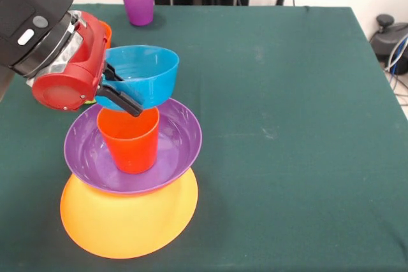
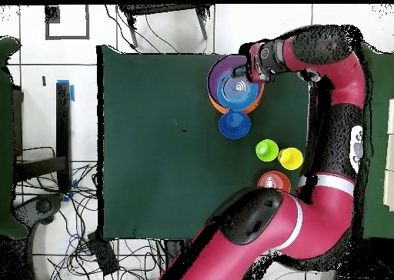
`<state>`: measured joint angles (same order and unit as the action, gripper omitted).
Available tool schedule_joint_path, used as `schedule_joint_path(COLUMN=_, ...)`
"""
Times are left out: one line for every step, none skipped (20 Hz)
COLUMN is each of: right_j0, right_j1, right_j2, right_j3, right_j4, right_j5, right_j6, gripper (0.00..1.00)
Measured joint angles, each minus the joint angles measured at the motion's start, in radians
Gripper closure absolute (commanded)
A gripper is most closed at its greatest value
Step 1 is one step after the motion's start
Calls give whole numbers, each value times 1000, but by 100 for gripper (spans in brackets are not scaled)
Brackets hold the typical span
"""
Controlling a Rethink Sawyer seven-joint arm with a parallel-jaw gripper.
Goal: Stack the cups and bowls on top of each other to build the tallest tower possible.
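The tower stands at the front left: a very large yellow-orange bowl upside down, a wide purple bowl on it, and an orange-red cup upright inside the purple bowl. My gripper is shut on the rim of a light blue bowl and holds it just over the cup's mouth, slightly tilted. I cannot tell whether bowl and cup touch. In the overhead view the gripper and light blue bowl sit over the purple bowl.
A purple cup stands at the table's far edge. In the overhead view a dark blue bowl lies beside the tower, with a lime green vessel, a yellow cup and a small orange bowl nearer the base.
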<state>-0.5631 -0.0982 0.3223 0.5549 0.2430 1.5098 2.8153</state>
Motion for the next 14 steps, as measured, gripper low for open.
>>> schedule_joint_path(right_j0=1, right_j1=9, right_j2=0, right_j3=-14, right_j4=0, right_j5=20, right_j6=0, gripper=100)
schedule_joint_path(right_j0=2, right_j1=11, right_j2=0, right_j3=-17, right_j4=0, right_j5=23, right_j6=0, gripper=100)
schedule_joint_path(right_j0=2, right_j1=14, right_j2=0, right_j3=-22, right_j4=0, right_j5=29, right_j6=0, gripper=100)
schedule_joint_path(right_j0=3, right_j1=17, right_j2=0, right_j3=-27, right_j4=0, right_j5=35, right_j6=0, gripper=100)
schedule_joint_path(right_j0=5, right_j1=26, right_j2=0, right_j3=-45, right_j4=0, right_j5=50, right_j6=0, gripper=100)
schedule_joint_path(right_j0=6, right_j1=29, right_j2=0, right_j3=-51, right_j4=-1, right_j5=54, right_j6=0, gripper=100)
schedule_joint_path(right_j0=7, right_j1=31, right_j2=0, right_j3=-56, right_j4=-1, right_j5=58, right_j6=0, gripper=100)
schedule_joint_path(right_j0=9, right_j1=37, right_j2=1, right_j3=-72, right_j4=-2, right_j5=70, right_j6=0, gripper=100)
schedule_joint_path(right_j0=10, right_j1=40, right_j2=1, right_j3=-78, right_j4=-3, right_j5=74, right_j6=0, gripper=100)
schedule_joint_path(right_j0=11, right_j1=42, right_j2=1, right_j3=-84, right_j4=-4, right_j5=78, right_j6=0, gripper=100)
schedule_joint_path(right_j0=13, right_j1=48, right_j2=1, right_j3=-101, right_j4=-5, right_j5=88, right_j6=0, gripper=100)
schedule_joint_path(right_j0=14, right_j1=51, right_j2=1, right_j3=-111, right_j4=-6, right_j5=93, right_j6=0, gripper=100)
schedule_joint_path(right_j0=15, right_j1=54, right_j2=2, right_j3=-120, right_j4=-7, right_j5=97, right_j6=0, gripper=100)
schedule_joint_path(right_j0=15, right_j1=58, right_j2=2, right_j3=-130, right_j4=-8, right_j5=102, right_j6=0, gripper=100)
